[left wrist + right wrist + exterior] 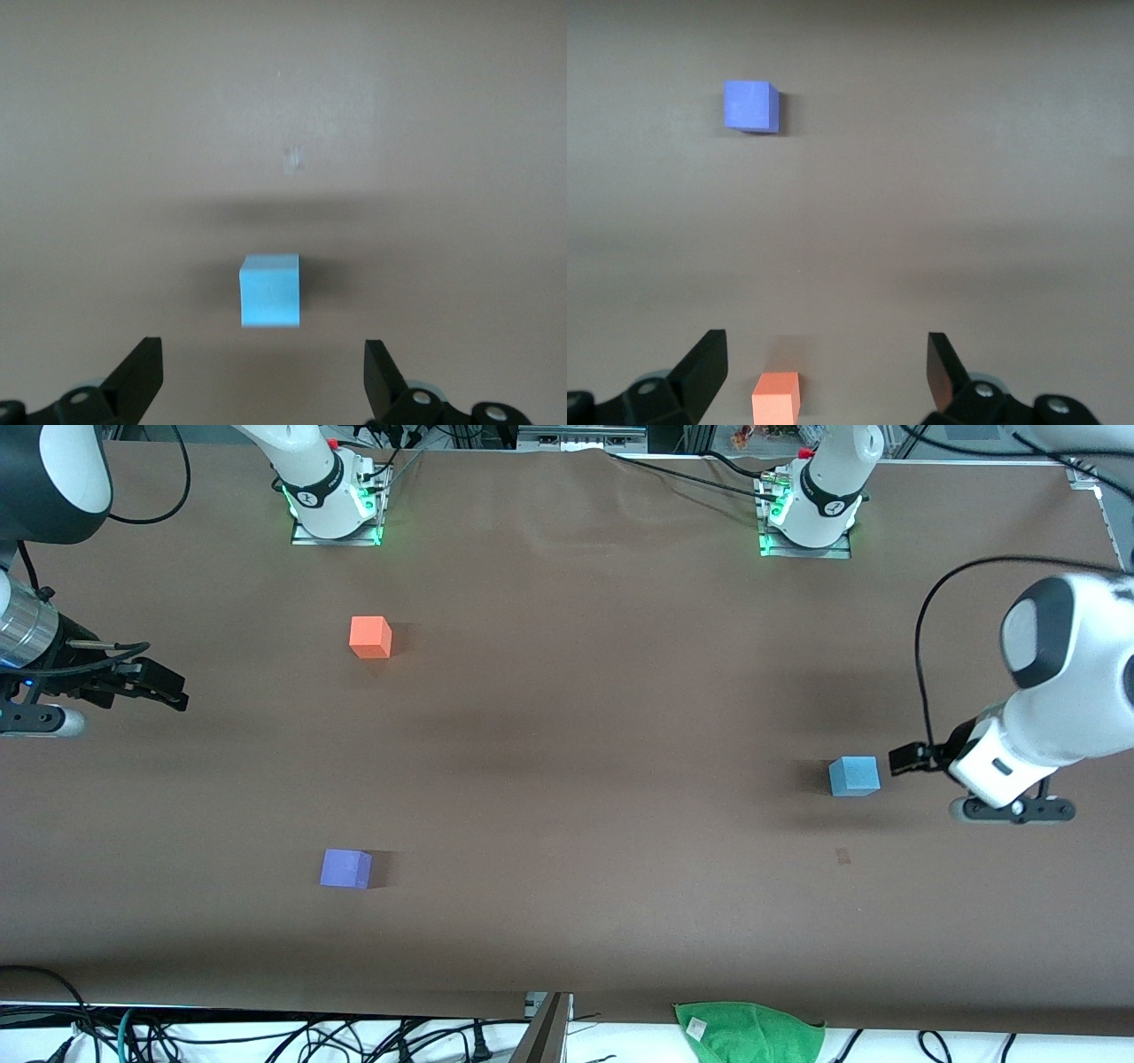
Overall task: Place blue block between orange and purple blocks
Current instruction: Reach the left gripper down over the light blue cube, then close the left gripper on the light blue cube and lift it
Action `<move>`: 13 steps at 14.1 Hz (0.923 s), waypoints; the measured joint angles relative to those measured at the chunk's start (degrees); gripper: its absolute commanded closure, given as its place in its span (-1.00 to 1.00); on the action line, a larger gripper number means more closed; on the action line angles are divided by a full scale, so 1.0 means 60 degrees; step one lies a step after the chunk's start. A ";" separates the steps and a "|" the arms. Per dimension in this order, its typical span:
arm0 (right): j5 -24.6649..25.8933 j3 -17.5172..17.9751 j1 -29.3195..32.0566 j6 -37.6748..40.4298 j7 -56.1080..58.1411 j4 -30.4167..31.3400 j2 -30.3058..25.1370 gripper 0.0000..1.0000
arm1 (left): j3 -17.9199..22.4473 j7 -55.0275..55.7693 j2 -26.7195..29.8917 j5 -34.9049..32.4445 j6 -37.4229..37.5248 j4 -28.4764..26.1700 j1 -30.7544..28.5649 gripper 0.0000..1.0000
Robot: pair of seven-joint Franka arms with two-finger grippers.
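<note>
Hanging over the bench [567,717] toward the left arm's end, the left gripper [905,760] has its fingers [142,376] spread wide and grasps nothing. In the left wrist view the blue block [270,290] sits on the bench ahead of the two finger tips, roughly centred on the gap between them but clear of both. In the front view that blue block [854,776] rests flat on the brown surface just beside the left gripper, not touching it, with a shadow on its side toward the middle of the bench.

At the right arm's end, the right gripper [164,686] hangs over the bench edge, its fingers [704,367] likewise released and empty. The right wrist view shows the orange block [776,397] low between the finger tips and the purple block [751,106] well apart from it.

From the front, the orange block [370,638] lies farther from the camera, and the purple block [345,868] lies nearer to it, almost in line with the orange one. Bare bench lies between them. The blue block stands well apart from both, toward the left arm's end.

A green cloth [749,1029] lies at the bench's near edge.
</note>
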State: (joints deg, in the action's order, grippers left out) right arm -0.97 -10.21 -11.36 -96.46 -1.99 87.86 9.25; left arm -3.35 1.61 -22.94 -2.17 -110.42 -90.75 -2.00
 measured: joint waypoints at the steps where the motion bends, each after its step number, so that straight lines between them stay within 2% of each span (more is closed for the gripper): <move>1: -0.0002 0.0023 -0.0034 0.0165 0.0000 -0.0006 0.0000 -0.98 | 0.0000 -0.0049 -0.0284 -0.0001 -0.0394 -0.0063 0.0000 -1.00; 3: -0.0004 0.0049 -0.0099 0.0211 0.0000 -0.0012 0.0000 -0.98 | 0.0010 -0.0112 -0.0730 -0.0006 -0.1291 -0.0481 -0.0010 -1.00; 8: -0.0004 0.0021 -0.0123 0.0332 -0.0051 -0.0013 0.0013 -0.98 | 0.0018 -0.0668 -0.0917 -0.0014 -0.3644 -0.2584 -0.0179 -1.00; 12: -0.0156 0.0037 -0.0147 0.0517 -0.0051 -0.0005 0.0137 -0.98 | 0.0024 -0.0776 -0.0907 -0.0014 -0.4209 -0.3519 -0.0409 -0.99; 13: -0.0367 0.0040 -0.0157 0.0516 -0.0051 -0.0005 0.0160 -0.98 | 0.0023 -0.0776 -0.0922 -0.0014 -0.4430 -0.3753 -0.0413 -0.50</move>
State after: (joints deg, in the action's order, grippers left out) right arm -3.17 -9.97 -12.30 -93.36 -2.30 87.83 10.22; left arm -3.22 -3.04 -28.47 -2.25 -137.00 -113.27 -4.48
